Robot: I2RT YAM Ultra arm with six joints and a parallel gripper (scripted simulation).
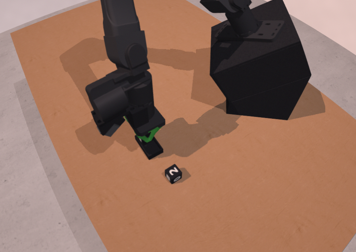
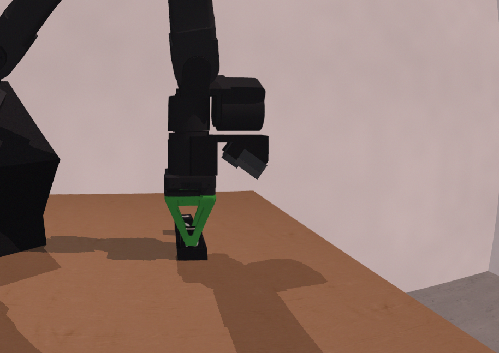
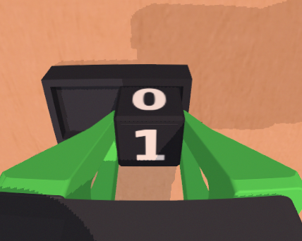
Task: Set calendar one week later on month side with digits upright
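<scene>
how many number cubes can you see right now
2. One cube is gripped in the green gripper over the black tray; the other cube lies on the table beside the tray.

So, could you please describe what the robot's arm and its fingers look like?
The matte black jointed arm has blocky and cylindrical segments, with no visible cables or markings. It rises from a black boxy pedestal with a bolted mounting plate. The bright green fingers are angled struts that taper towards the tips.

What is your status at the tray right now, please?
Gripper shut on cube, faces 0 and 1 showing, at one end of tray. Second cube on table outside tray, 2 up. Nothing blocking.
</scene>
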